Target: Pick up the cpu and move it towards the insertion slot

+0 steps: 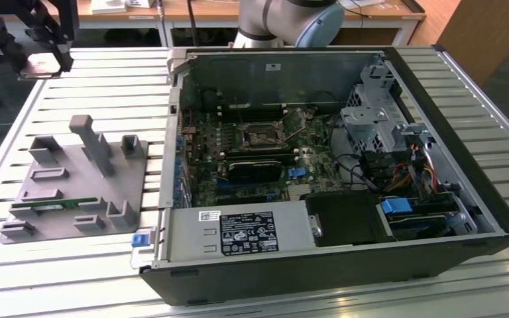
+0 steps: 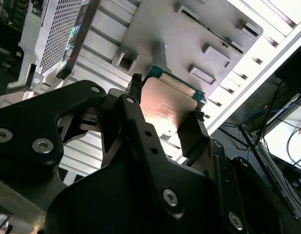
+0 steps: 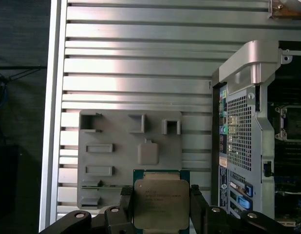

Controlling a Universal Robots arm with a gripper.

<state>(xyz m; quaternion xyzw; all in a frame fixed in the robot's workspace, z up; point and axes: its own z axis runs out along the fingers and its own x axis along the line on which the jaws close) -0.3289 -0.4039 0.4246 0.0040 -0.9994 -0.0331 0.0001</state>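
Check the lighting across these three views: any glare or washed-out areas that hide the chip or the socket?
Exterior view: the chip in the gripper glares pale pink, its surface washed out; the socket sits evenly lit inside the case. Second wrist view: a warm sheen crosses the chip, and the slatted table blows out white. First wrist view: bright bands on the table slats, chip clear.

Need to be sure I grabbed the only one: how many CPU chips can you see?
1: the cpu sits between the fingers of the gripper, above the grey holder tray. Others could be hidden inside the computer case.
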